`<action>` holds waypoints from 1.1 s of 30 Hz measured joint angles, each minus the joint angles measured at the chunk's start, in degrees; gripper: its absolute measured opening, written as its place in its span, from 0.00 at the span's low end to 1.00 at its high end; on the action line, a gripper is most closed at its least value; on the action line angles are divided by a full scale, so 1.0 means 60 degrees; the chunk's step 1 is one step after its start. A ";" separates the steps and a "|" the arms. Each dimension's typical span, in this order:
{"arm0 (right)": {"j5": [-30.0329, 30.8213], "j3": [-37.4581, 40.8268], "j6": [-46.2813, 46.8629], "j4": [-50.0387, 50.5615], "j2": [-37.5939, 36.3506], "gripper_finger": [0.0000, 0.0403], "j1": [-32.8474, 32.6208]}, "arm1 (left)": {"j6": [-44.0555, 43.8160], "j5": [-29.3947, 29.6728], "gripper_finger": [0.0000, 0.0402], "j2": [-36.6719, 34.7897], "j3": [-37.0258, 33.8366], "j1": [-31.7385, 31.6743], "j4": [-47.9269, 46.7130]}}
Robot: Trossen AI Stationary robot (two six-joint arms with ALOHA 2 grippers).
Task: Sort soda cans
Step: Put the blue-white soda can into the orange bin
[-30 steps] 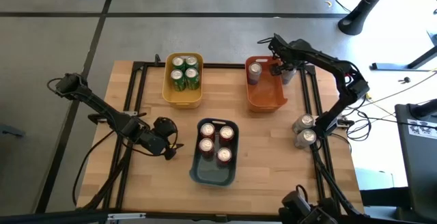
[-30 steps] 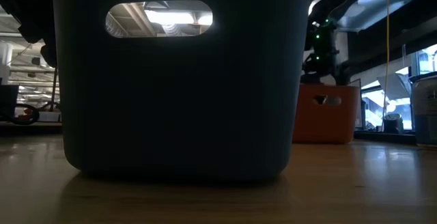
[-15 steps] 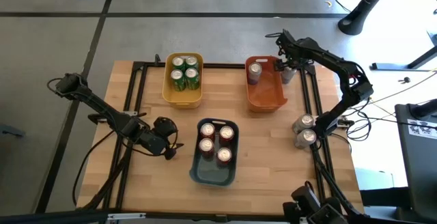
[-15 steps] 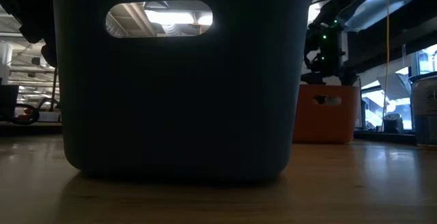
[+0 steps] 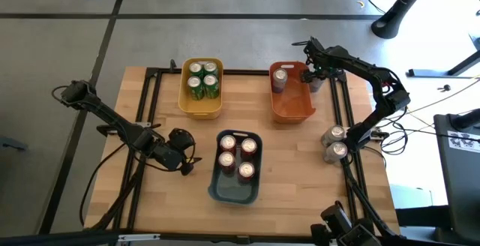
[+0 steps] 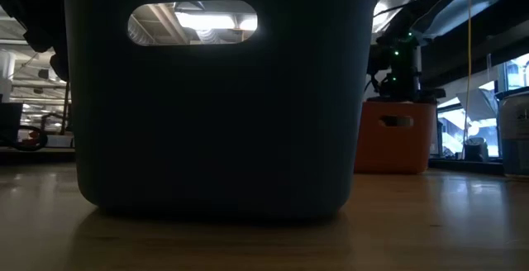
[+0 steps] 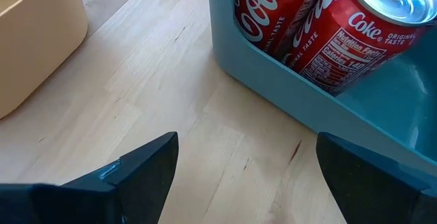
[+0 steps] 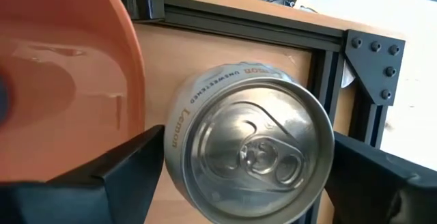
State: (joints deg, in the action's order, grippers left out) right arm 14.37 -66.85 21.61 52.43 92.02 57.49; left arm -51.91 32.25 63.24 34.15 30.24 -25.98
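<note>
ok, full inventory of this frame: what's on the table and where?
Yellow bin: 1, back left.
Green cans: 4, in the yellow bin.
Orange bin: 1, back right.
Silver cans: 4; one in the orange bin, one just outside its right wall between the right tool's fingers, two on the right table edge.
Blue bin: 1, centre front.
Red cans: 4, in the blue bin.
Left tool: open, low beside the blue bin's left side.
Right tool: open around the silver can by the orange bin.
</note>
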 joint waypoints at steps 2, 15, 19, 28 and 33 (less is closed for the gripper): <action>-0.0002 0.0000 -0.0113 -0.0066 -0.0002 0.84 0.0001 | 0.0003 0.0004 0.83 0.0000 0.0000 0.0000 0.0002; 0.0112 -0.0035 -0.0431 -0.0136 -0.0005 0.71 -0.0015 | -0.0021 0.0004 0.83 0.0000 0.0000 0.0000 0.0000; -0.0144 -0.0296 -0.0542 0.0653 -0.0018 0.71 -0.0025 | -0.0024 0.0004 0.83 0.0000 0.0000 0.0000 0.0000; -0.0306 -0.0731 -0.0562 0.1682 -0.1003 0.71 -0.0154 | -0.0020 0.0004 0.83 0.0000 0.0000 0.0000 0.0004; -0.0482 -0.1128 -0.0567 0.2475 -0.1542 0.71 -0.0469 | 0.0007 0.0004 0.83 0.0000 0.0000 0.0000 0.0004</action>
State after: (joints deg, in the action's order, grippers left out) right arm 11.48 -73.62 18.21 67.29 82.76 54.68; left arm -51.87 32.27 63.24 34.15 30.24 -25.96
